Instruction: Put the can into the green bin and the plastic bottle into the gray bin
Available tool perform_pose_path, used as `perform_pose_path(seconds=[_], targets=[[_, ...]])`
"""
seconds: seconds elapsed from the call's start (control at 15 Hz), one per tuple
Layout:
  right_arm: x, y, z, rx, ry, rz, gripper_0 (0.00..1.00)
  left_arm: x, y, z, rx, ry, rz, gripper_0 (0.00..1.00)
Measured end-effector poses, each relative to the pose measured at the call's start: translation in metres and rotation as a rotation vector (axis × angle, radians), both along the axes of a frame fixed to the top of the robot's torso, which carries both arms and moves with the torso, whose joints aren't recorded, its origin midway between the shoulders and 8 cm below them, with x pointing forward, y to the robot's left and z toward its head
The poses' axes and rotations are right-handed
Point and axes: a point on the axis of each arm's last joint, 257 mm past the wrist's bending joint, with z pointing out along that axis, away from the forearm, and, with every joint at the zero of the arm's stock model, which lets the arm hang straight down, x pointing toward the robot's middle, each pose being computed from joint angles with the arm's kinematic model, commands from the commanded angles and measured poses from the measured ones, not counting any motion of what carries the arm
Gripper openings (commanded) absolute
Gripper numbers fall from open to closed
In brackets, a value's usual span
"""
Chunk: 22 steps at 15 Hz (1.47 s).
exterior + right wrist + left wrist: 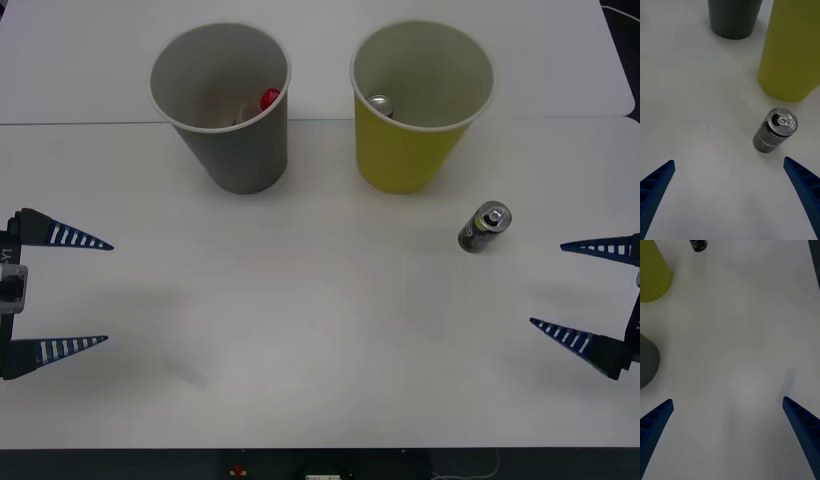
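Observation:
The can point(485, 227) stands upright on the white table, just right of and in front of the green bin point(415, 150). In the right wrist view the can point(773, 131) is ahead and to the right of my open right gripper point(728, 161), a short way beyond the fingertips, with the green bin point(790, 56) behind it. The plastic bottle point(270, 99) lies inside the gray bin point(240, 150), its red cap showing. My right gripper point(546, 284) is moving at the table's right side. My left gripper point(108, 292) stands open at the left side, holding nothing.
Another can point(381, 104) with a silver top lies inside the green bin. The white table point(300, 330) stretches between the two grippers, with a seam running behind the bins. The left wrist view takes in the gray bin point(646, 360), green bin point(651, 273) and can point(698, 244).

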Motion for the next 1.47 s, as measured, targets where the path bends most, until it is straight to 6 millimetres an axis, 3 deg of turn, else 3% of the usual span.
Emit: perform_pose_path(seconds=[0.47,0.93,1.47], targets=[[0.012,-0.010,-0.019,0.116,-0.027,-0.174,1.00,0.000,0.000,0.000,0.000,0.000,0.000,1.00],[0.024,-0.017,-0.030,0.361,-0.025,-0.342,1.00,0.000,0.000,0.000,0.000,0.000,0.000,1.00],[0.061,-0.022,-0.039,0.464,-0.082,-0.418,1.00,0.000,0.000,0.000,0.000,0.000,0.000,1.00]])
